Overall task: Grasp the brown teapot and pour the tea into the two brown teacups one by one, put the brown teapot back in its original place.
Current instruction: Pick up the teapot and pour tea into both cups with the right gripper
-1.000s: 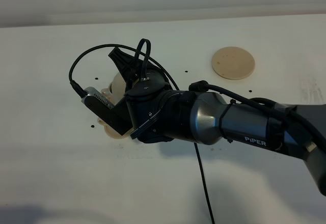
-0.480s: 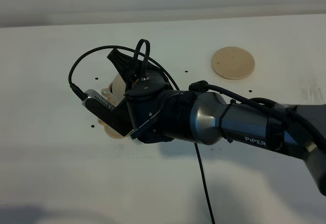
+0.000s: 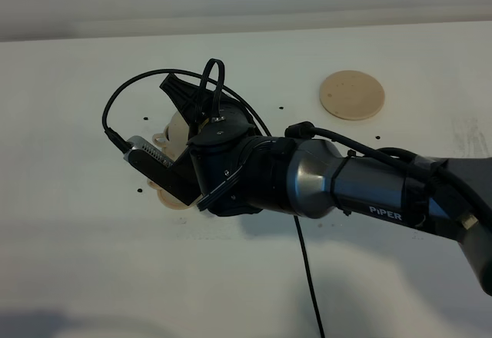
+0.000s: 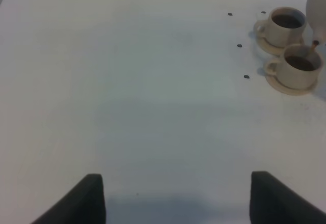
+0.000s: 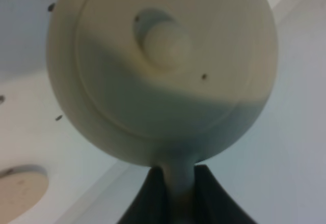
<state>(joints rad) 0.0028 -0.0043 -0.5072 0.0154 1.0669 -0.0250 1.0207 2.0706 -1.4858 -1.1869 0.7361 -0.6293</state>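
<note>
Exterior high: reaching across the white counter (image 3: pixel 77 261) toward 9 o'clock, the dark right arm (image 3: pixel 338 188) hiding most of what lies under its wrist. Peeking out beside the wrist at about 10 o'clock, a pale beige curve of the brown teapot (image 3: pixel 178 129), lifted off the counter. Showing just below the wrist camera, the rim of a small beige saucer (image 3: pixel 171 200). Lying bare at 1 o'clock, well apart from the arm, the flat round beige disc (image 3: pixel 351 94) of the original place.

Left wrist: hanging high over bare counter, the left pincer (image 4: pixel 177 196) spreading wide, gripping nothing, only its two dark fingertips (image 4: pixel 86 198) showing. Standing far off at about 2 o'clock, the two brown teacups, far cup (image 4: pixel 284 25) and near cup (image 4: pixel 298 66), each beige-tan with a loop handle, each sitting on its own small saucer, saucers touching. Holding dark tea, both cups. Tilting above the near cup, the teapot's spout tip (image 4: pixel 315 43), with the pale body entering at the frame edge.

Right wrist: filling the view, the teapot's round pale beige body with its knobbed lid (image 5: pixel 165 43), seen lid-on. Clamping narrowly on the straight side handle (image 5: pixel 179 183), the right pincer (image 5: pixel 178 196). Peeking in at one corner, part of the beige disc.
</note>
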